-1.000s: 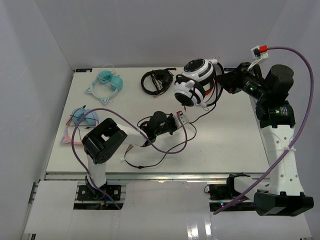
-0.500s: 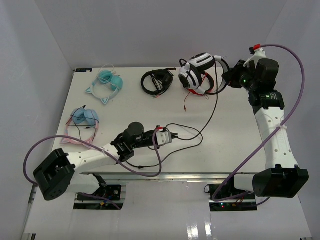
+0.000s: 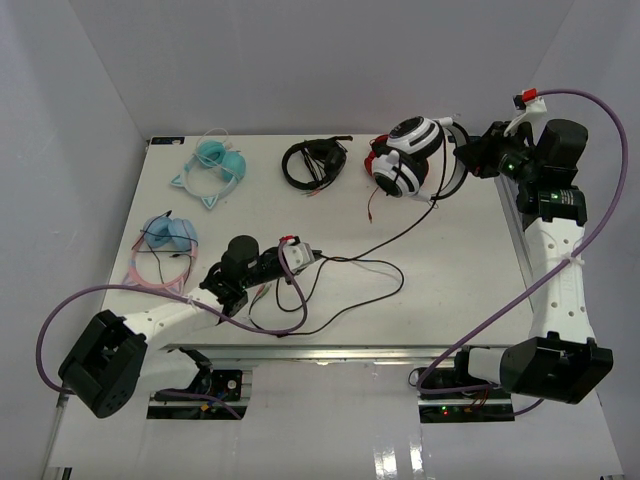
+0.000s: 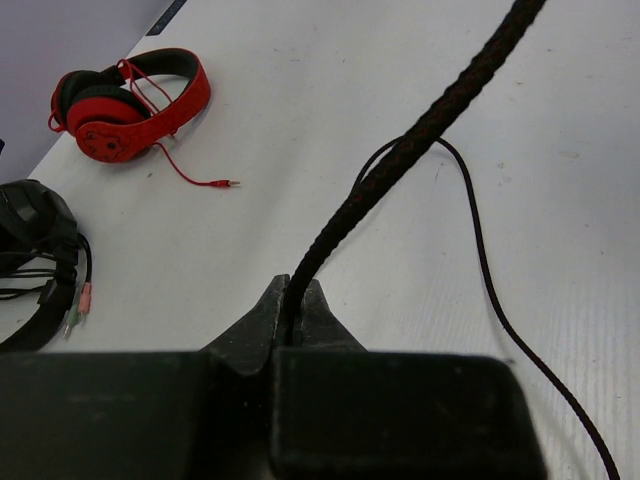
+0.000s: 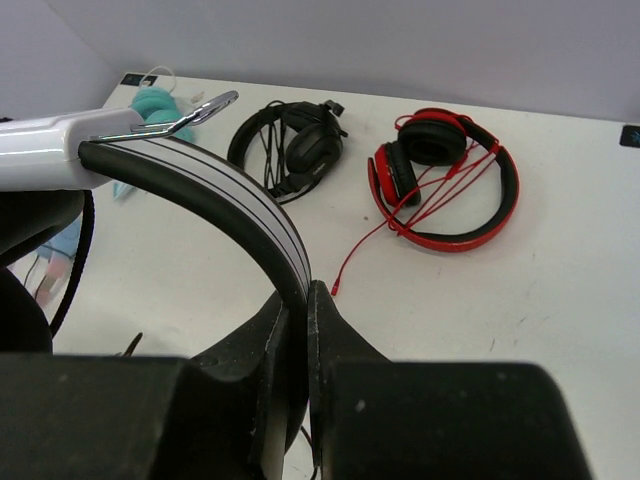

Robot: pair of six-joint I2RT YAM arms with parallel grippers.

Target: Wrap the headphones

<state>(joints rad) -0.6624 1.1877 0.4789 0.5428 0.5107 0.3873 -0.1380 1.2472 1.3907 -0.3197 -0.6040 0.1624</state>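
The white headphones (image 3: 412,155) with black pads hang above the table's far right. My right gripper (image 3: 466,160) is shut on their white, black-striped headband (image 5: 225,192); in the right wrist view the jaws (image 5: 300,300) pinch the band's edge. The headphones' long black cable (image 4: 420,140) trails down across the table to my left gripper (image 3: 299,256), which sits low near the front centre. The left gripper (image 4: 298,298) is shut on that cable, which rises from its tips to the upper right. A thinner stretch of cable (image 4: 482,262) loops on the table beyond.
A red-and-black pair (image 5: 445,180) lies on the table under the lifted headphones, its red lead (image 3: 374,206) trailing forward. An all-black pair (image 3: 312,163) lies at the far centre. A teal cat-ear pair (image 3: 212,168) and a blue-and-pink pair (image 3: 165,245) sit at the left.
My left gripper has pulled the cable toward the front and then left, drawing it out across the table. The right gripper has carried the headphones a little right and turned them.
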